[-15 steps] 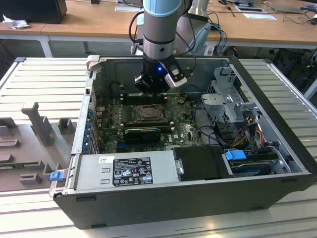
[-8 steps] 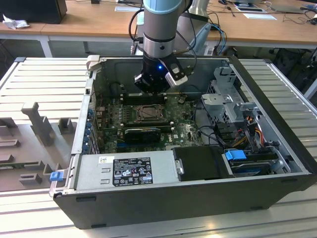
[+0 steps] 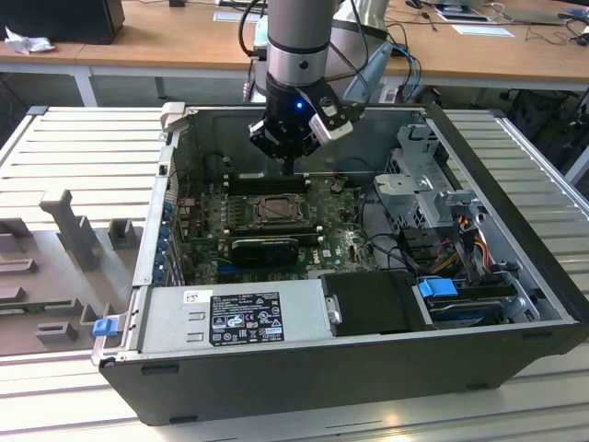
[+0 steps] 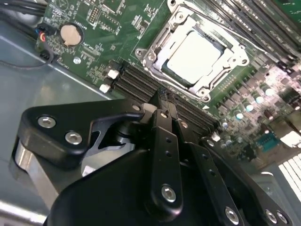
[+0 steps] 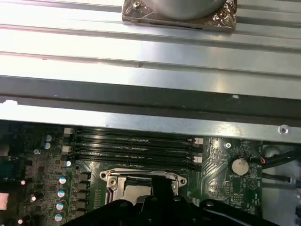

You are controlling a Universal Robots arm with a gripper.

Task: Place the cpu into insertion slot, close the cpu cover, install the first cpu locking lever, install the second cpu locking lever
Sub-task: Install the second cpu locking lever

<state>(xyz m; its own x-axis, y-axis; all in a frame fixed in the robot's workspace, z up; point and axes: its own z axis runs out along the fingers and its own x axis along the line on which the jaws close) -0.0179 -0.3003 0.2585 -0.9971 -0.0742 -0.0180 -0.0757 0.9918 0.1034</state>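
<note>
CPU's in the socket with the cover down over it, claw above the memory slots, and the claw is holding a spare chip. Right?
Not quite: in the second wrist view the claw holds nothing, its fingers shut together. The rest holds: the CPU sits in the socket under the closed cover, claw above the memory slots.

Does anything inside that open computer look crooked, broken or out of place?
Nothing stands out. The cpu lies flat and square in the insertion slot, with the cpu cover framing it evenly. The pincer hangs above the memory slots.
</note>
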